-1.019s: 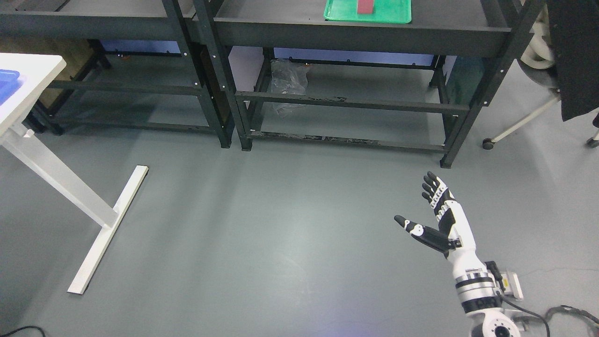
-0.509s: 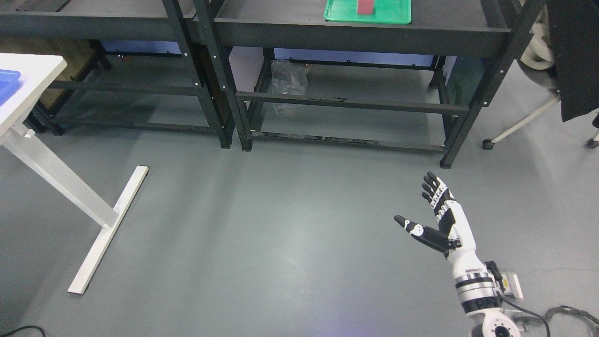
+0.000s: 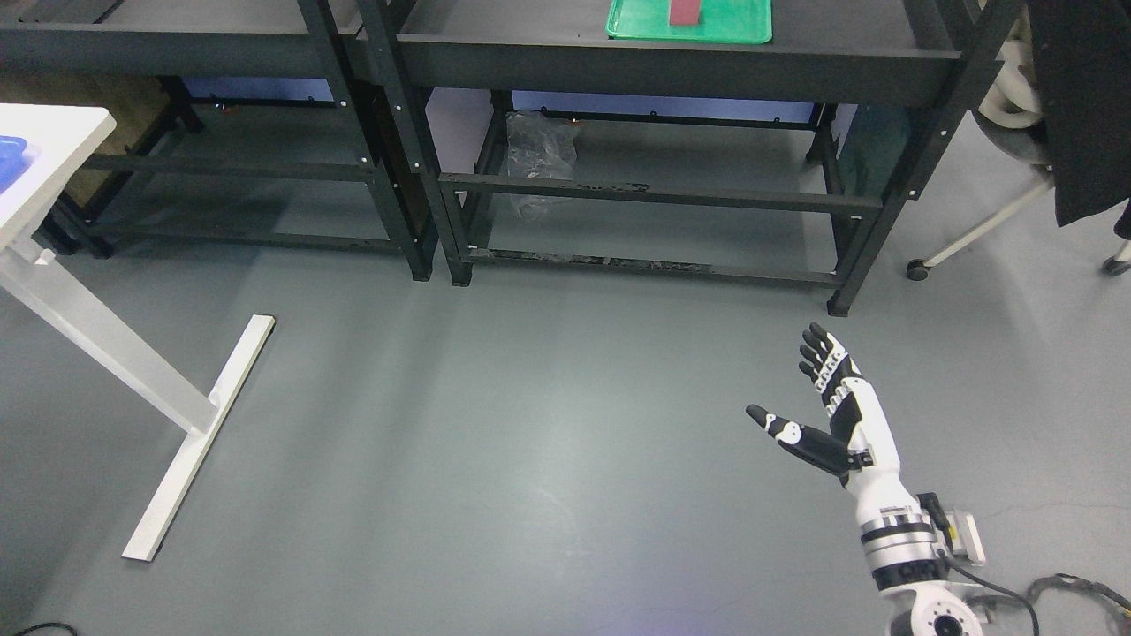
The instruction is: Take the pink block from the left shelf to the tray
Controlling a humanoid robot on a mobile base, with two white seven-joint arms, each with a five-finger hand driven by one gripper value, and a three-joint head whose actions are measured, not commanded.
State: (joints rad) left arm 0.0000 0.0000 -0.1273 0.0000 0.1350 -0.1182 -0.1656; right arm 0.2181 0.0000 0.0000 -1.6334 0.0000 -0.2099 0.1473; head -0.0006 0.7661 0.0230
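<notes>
We see our right hand [image 3: 826,415] at four o'clock, fingers spread and empty above the floor, while the pink block [image 3: 686,11] lies in the green tray [image 3: 742,26] at twelve o'clock.

A lab or workshop room: bare grey painted floor [image 3: 530,459], two dark steel shelf racks [image 3: 671,62] side by side at twelve o'clock, a white height-frame counter [image 3: 44,150] at nine o'clock, a wheeled chair base [image 3: 972,234] at two o'clock, and loose cable [image 3: 1074,587] on the floor at five o'clock.
</notes>
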